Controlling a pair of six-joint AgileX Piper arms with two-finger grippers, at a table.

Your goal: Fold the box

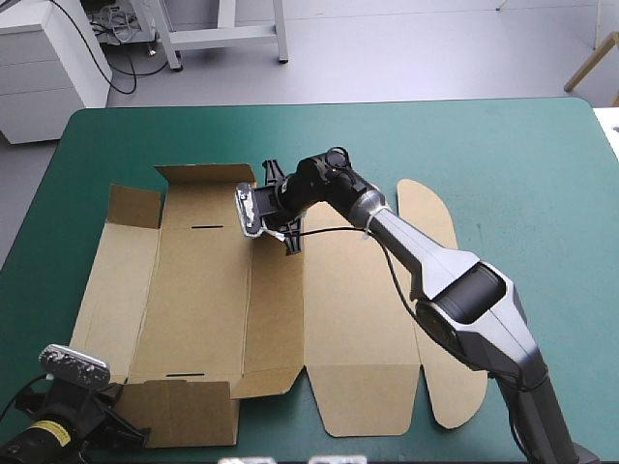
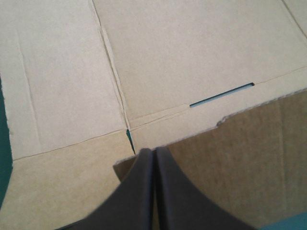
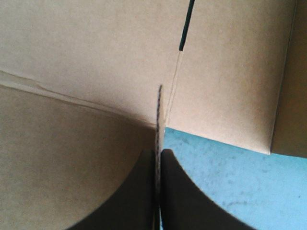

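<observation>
Box (image 1: 358, 319): brown sheet mostly flat on the teal-green cover (image 1: 522, 174), left of centre, lid panel flat to the right, far and near-left flaps partly raised. Right gripper (image 3: 159, 153), reaching in to the far middle of the sheet: black fingers all but closed, a raised board edge pinched between them. Left gripper (image 2: 153, 151), near-left corner: fingers closed to a point over the near flap's edge, nothing seen between them.

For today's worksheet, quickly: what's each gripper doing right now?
Left gripper: closed, at a raised flap of the box.
Right gripper: closed on the box.
</observation>
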